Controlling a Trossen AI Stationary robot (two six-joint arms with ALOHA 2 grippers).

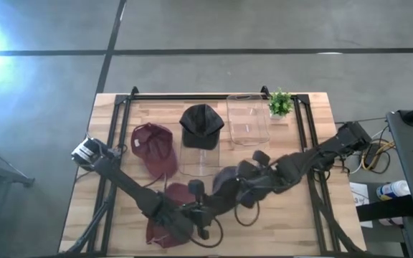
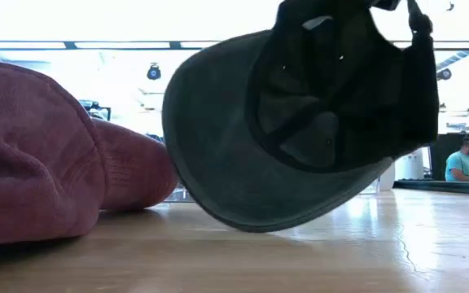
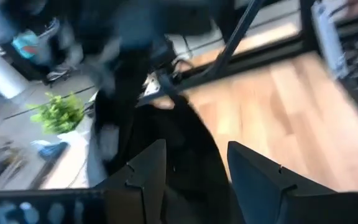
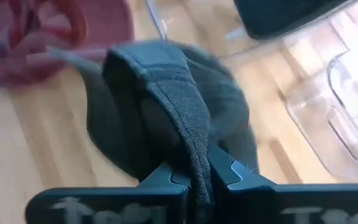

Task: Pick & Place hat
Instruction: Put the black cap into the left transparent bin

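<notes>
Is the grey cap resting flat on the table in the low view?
No: the grey cap hangs tilted, its brim above the table, pinched by the right gripper.

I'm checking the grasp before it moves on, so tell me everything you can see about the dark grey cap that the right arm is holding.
The dark grey cap is soft, faded cotton-like fabric with stitched panels and a curved brim. The right gripper has its jaws shut on a fold of the cap's edge. In the low view it hangs tilted, hollow underside showing, brim lowest and close above the wooden table; contact there is unclear. It sits near the table's front middle, beside a maroon cap.
</notes>
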